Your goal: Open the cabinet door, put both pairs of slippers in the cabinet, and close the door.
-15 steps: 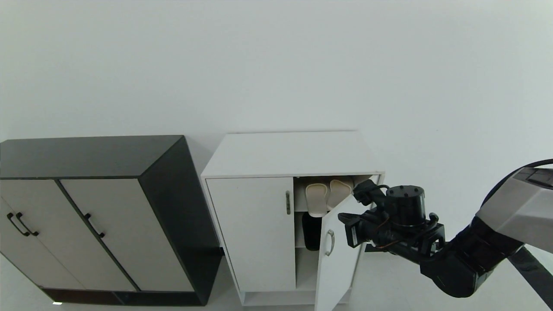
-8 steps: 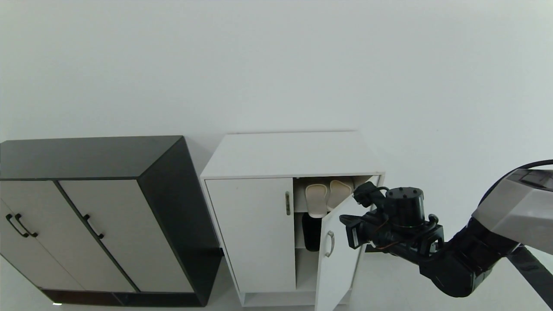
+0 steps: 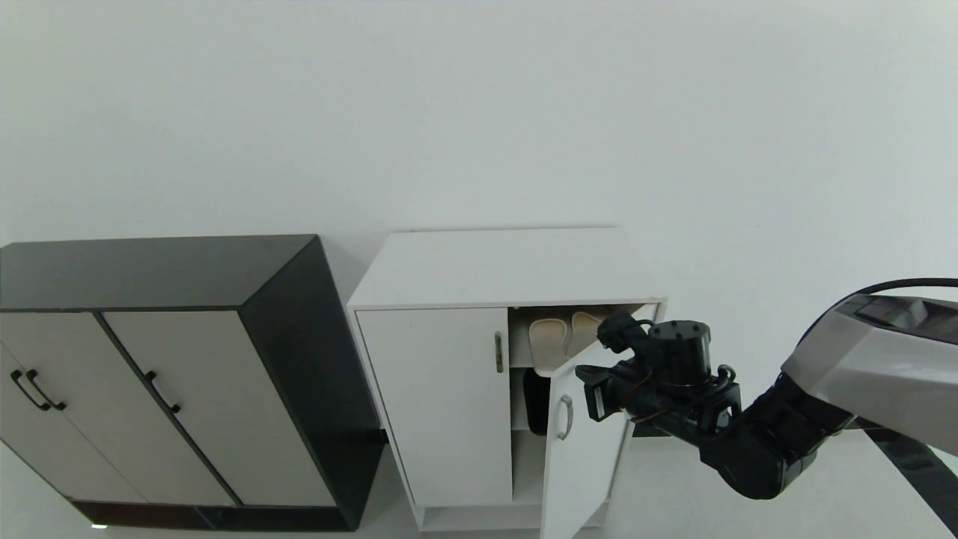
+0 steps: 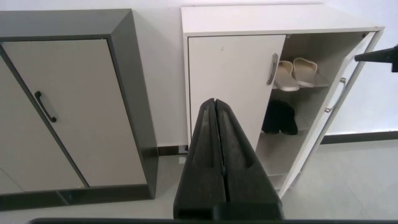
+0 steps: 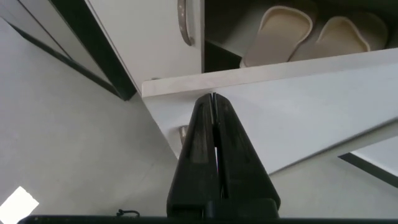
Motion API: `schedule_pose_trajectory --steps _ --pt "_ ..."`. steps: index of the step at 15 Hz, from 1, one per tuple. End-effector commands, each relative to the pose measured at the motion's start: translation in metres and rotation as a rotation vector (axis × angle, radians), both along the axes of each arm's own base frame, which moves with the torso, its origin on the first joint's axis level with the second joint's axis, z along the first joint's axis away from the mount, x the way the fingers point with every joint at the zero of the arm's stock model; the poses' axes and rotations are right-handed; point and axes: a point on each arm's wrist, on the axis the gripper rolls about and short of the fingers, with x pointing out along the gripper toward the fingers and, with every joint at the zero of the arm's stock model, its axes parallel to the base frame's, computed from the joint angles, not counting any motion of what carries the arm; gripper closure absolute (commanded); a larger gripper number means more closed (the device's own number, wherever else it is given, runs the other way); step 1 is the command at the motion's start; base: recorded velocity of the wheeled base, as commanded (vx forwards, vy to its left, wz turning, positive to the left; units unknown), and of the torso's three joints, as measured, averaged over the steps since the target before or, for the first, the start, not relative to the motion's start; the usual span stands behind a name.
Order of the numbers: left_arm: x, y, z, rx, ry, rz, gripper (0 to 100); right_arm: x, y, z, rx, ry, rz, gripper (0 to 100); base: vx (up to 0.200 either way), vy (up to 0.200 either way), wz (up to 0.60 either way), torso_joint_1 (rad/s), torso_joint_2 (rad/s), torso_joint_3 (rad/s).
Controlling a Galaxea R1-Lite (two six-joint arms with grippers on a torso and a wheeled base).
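Observation:
The white cabinet (image 3: 501,266) stands against the wall with its left door shut and its right door (image 3: 584,457) partly open. A beige pair of slippers (image 3: 550,340) lies on the top shelf, and a black pair (image 3: 535,400) on the shelf below. My right gripper (image 3: 608,329) is shut, and its tip (image 5: 213,96) rests against the outer face of the right door near its top edge. My left gripper (image 4: 214,106) is shut on nothing and hangs well back from the cabinet front. From there both pairs, beige (image 4: 295,71) and black (image 4: 280,118), show inside.
A black cabinet with three beige doors (image 3: 150,374) stands close beside the white one, on its left. The plain wall runs behind both. Bare floor lies in front and to the right of the open door.
My right arm has moved left with its tip on the door. The right door has swung further toward shut, narrowing the gap and hiding more of the slippers.

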Motion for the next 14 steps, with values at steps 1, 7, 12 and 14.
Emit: schedule_pose_trajectory --steps 1,7,12,14 --pt "0.0 0.0 0.0 -0.002 0.001 -0.001 100 0.008 0.005 -0.004 0.003 -0.006 -0.001 100 0.0 0.0 0.0 0.0 0.0 0.0" --pt "0.0 0.0 0.0 -0.002 0.001 -0.001 100 0.021 0.006 0.002 0.007 -0.014 -0.015 100 0.0 0.0 0.0 0.0 0.0 0.0" --pt "0.0 0.0 0.0 -0.005 0.001 0.001 100 0.041 -0.007 -0.004 0.006 -0.011 -0.065 100 0.0 0.0 0.0 0.0 0.0 0.0" --pt "0.0 0.0 0.0 -0.005 0.001 0.001 100 0.045 -0.009 -0.006 0.008 -0.015 -0.073 100 0.0 0.0 0.0 0.0 0.0 0.0"
